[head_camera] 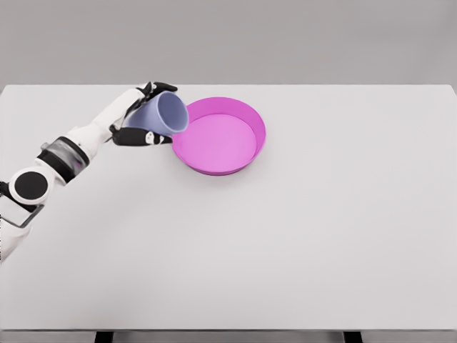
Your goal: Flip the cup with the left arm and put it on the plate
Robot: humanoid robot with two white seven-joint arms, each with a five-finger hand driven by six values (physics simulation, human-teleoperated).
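A white table [285, 236] carries only a pink plate [251, 118], a shallow dish with raised walls and nothing inside. At its left rim the left hand [139, 118] holds a lavender cup [163, 114], fingers wrapped around it, tilted with its mouth facing the plate.

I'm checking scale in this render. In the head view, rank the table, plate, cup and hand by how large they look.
1. Table
2. Plate
3. Cup and left hand: too alike, and overlapping, to rank.
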